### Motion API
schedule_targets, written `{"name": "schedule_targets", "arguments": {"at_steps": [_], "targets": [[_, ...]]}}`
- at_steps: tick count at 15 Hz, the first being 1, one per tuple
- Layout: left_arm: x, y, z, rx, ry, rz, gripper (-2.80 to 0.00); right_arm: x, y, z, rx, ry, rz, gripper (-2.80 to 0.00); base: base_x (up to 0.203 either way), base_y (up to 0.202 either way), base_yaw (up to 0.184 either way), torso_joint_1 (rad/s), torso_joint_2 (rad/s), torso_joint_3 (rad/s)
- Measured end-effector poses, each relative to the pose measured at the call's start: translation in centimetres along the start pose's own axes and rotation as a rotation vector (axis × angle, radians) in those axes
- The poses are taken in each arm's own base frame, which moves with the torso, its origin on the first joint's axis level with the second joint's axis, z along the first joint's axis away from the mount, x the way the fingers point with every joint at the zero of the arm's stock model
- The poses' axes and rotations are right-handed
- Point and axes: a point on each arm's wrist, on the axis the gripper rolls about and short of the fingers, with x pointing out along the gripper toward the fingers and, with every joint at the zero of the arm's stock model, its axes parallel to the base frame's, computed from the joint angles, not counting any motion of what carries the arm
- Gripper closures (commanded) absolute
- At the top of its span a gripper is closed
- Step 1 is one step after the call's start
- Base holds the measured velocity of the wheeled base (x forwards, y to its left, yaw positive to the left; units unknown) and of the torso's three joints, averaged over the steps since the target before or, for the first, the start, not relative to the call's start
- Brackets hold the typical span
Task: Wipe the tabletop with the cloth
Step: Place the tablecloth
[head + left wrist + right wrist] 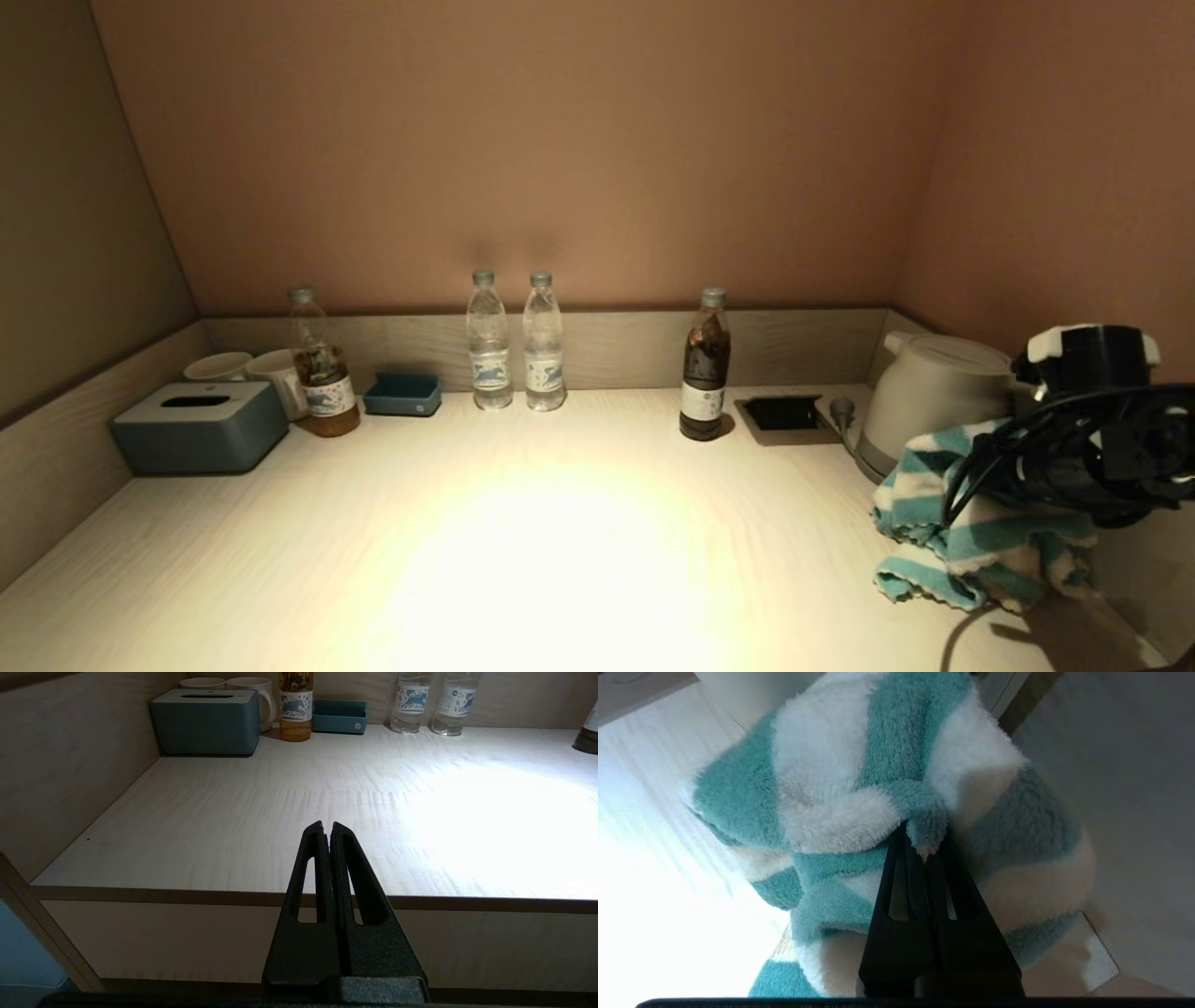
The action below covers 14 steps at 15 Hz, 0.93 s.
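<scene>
The right end effector (927, 851), fingers pinched on a bunched teal-striped cloth (971, 523), dangles it over the desk's (523, 541) front right corner, about to let it go.

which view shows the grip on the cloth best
The right wrist view: the right gripper is shut on a pinched fold of the striped cloth, close up. The head view shows the cloth hanging below the arm over the tabletop's right end, fingers hidden. The left wrist view misses it.
</scene>
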Motion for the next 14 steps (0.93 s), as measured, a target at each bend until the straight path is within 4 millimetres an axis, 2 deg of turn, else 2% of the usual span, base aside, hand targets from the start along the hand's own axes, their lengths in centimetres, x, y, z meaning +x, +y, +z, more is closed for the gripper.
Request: {"name": "schedule_targets", "arguments": {"at_steps": [4, 7, 10, 14], "targets": [[0.0, 0.0, 0.0, 0.0, 0.0, 0.0, 0.0, 0.4, 0.0, -1.0, -0.009, 0.042, 0.009, 0.0, 0.0, 0.0, 0.0, 0.0, 0.0, 0.0], [0.0, 0.0, 0.0, 0.0, 0.001, 0.0, 0.0, 0.7, -0.2, -2.7, -0.015, 0.088, 0.013, 0.0, 0.0, 0.0, 0.0, 0.0, 0.0, 0.0], [0.0, 0.0, 0.0, 0.0, 0.0, 0.0, 0.0, 0.8, -0.3, -3.6, -0.013, 0.083, 0.015, 0.0, 0.0, 0.0, 0.0, 0.0, 0.0, 0.0], [0.0, 0.0, 0.0, 0.0, 0.001, 0.0, 0.0, 0.9, -0.1, -3.8, -0.015, 0.067, 0.022, 0.0, 0.0, 0.0, 0.0, 0.0, 0.0, 0.0]]}}
